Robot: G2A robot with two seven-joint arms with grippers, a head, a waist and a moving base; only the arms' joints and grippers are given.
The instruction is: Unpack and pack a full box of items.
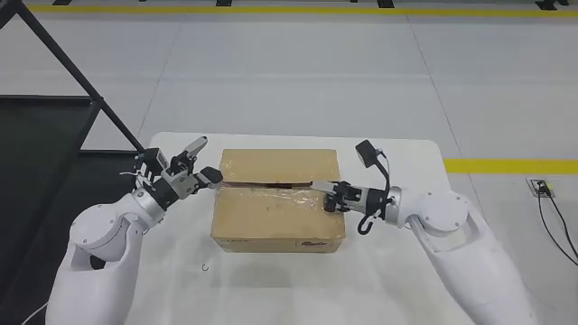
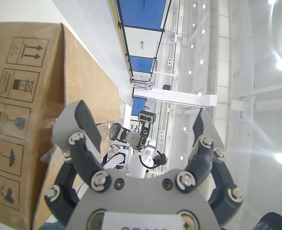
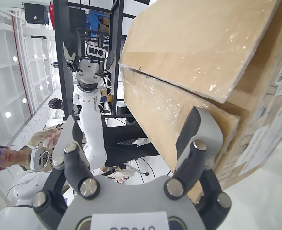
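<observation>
**Two Grippers Flank a Taped Box**

The left gripper (image 1: 203, 162) (image 2: 143, 120) hangs spread wide beside the cardboard box (image 1: 278, 212) (image 2: 30, 72) (image 3: 191, 37). The right gripper (image 1: 327, 197) (image 3: 133, 130), also spread, has one finger at the opposite end's flap edge. The box sits mid-table (image 1: 397, 271), its taped seam slightly parted.

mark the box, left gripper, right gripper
box (image 1: 278, 164), top view, far top flap
left gripper (image 2: 141, 111), left wrist view, midway between its fingertips
right gripper (image 3: 133, 118), right wrist view, midway between its fingertips
</observation>
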